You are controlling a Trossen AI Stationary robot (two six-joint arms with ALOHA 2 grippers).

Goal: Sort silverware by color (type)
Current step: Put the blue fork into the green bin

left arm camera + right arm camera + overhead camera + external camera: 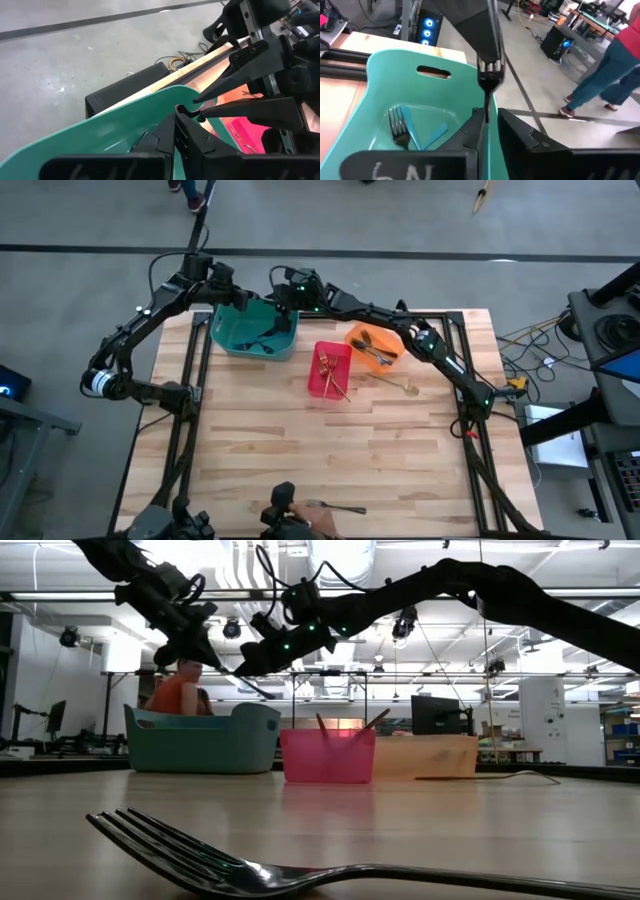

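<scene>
Both grippers meet above the teal bin (255, 330) at the table's far left. My left gripper (489, 47) is shut on a dark fork (488, 82). The fork runs from it down between the fingers of my right gripper (492, 120), which stand a little apart. In the left wrist view my left gripper (176, 120) faces the right gripper's parted fingers (235, 67). In the teal bin lie a dark fork (396, 127) and light-blue-handled pieces (427, 135). My left gripper pinches the fork's wider end (489, 70) between its two fingertips, coming from the table's left side and slanting down. The fork is lifted clear above the teal bin. My right gripper has the fork's thin end (485, 112) between its fingers; whether a finger touches it I cannot tell.
A red bin (330, 370) with gold forks and an orange bin (375, 345) with forks stand right of the teal one. A gold fork (395, 383) lies by the orange bin. Another fork (250, 870) lies at the near edge. A person (180, 690) sits beyond the table.
</scene>
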